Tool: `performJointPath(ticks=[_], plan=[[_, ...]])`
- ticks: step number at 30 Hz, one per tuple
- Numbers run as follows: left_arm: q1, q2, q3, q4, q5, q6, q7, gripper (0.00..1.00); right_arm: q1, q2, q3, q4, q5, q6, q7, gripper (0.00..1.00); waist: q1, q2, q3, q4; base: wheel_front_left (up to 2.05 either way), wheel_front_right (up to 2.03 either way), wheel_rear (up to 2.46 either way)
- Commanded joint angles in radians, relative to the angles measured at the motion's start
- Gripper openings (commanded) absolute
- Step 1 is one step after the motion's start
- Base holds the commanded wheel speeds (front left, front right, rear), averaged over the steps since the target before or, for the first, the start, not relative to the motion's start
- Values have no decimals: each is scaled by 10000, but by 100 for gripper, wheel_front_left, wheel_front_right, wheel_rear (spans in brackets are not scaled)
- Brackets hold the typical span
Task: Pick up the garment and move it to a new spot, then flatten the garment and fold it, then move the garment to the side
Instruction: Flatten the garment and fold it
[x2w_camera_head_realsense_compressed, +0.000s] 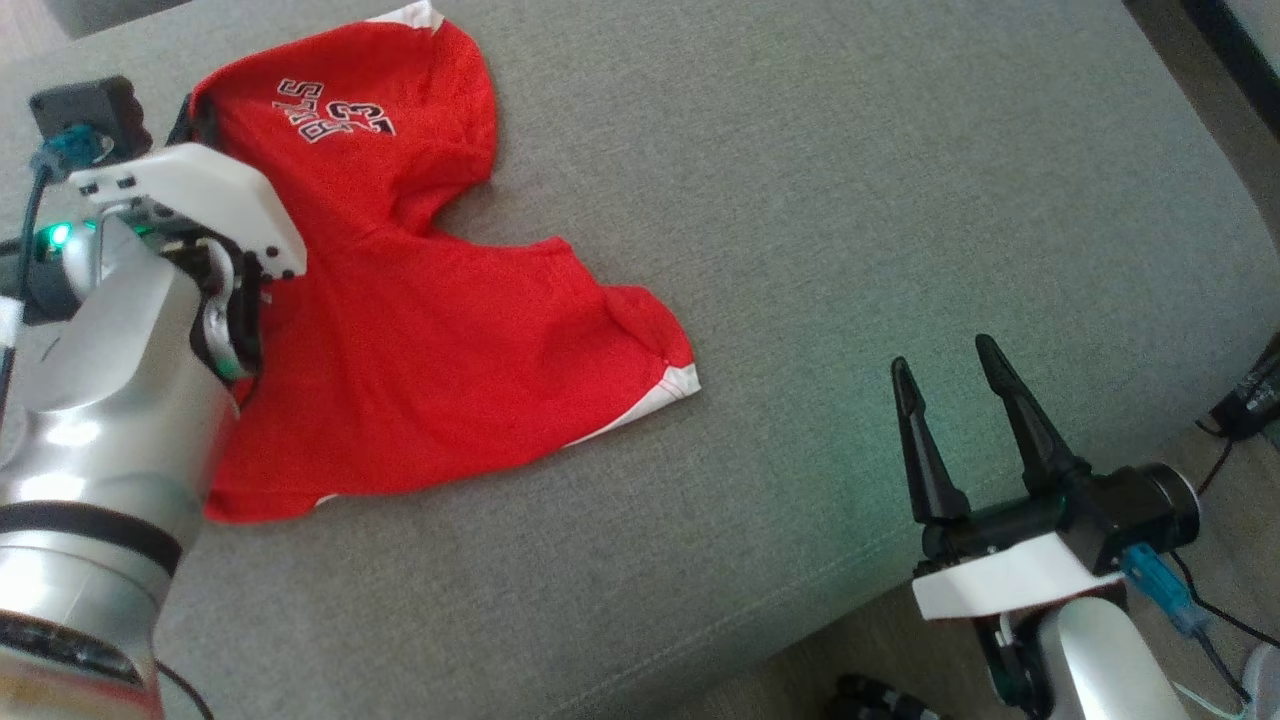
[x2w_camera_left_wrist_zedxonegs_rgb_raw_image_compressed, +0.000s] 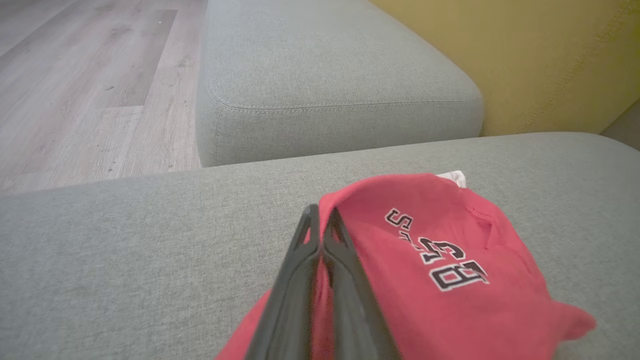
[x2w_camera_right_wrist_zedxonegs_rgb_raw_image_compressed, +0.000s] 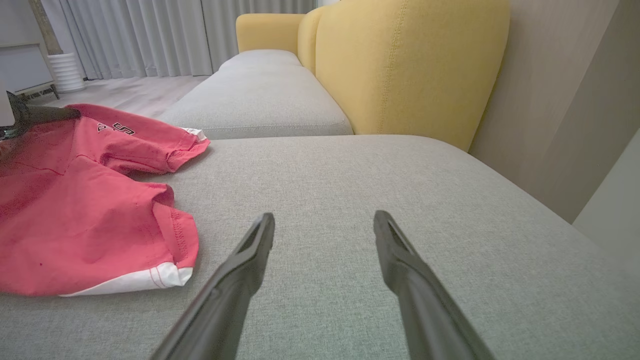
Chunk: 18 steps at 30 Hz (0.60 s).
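Observation:
A red garment with white trim and black lettering lies rumpled on the grey sofa cushion, at the left of the head view. My left gripper is shut on the garment's left edge near the lettering, with red cloth pinched between its fingers. In the head view my left wrist covers that edge. My right gripper stands open over bare cushion at the lower right, well clear of the garment's white-hemmed corner. Nothing is between the right gripper's fingers.
A second grey seat cushion adjoins beyond the garment, with a yellow backrest along one side. Wood floor lies past the cushions. The cushion's front edge runs beside my right arm, and cables sit at the far right.

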Motion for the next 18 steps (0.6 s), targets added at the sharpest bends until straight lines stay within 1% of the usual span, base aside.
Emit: performJointPath(ticks=[1,5,7,8,12,15,18], plan=[[-462,263,324,-141,-20,-42,-175,100,-224,-43,192,-249,57,-7,-107,100,-2,0,-40,-5,0,0,0],[-207,61,430,-129,89,-318,-601,100,-63,-42,40,-207,29,-7,-107,100,-2,0,-384,133,0,0,0],[83,-37,448,-491,310,-402,-665,100,66,-42,-81,-213,-12,-7,-107,100,-2,0,-631,298,0,0,0],[261,-72,558,-883,444,-406,-672,100,139,-42,-138,-221,-40,-7,-107,100,-2,0,-747,392,0,0,0],[1717,-199,1172,-2981,1018,-225,-680,100,445,-42,-332,-262,-118,-7,-107,100,-2,0,-1270,771,0,0,0],[3260,-238,1667,-4626,1285,58,-681,100,673,-42,-428,-295,-176,-7,-107,100,-2,0,-1547,1059,0,0,0],[4790,-143,2114,-6024,1568,480,-682,100,872,-42,-459,-320,-239,-7,-107,100,-2,0,-1749,1351,0,0,0]])
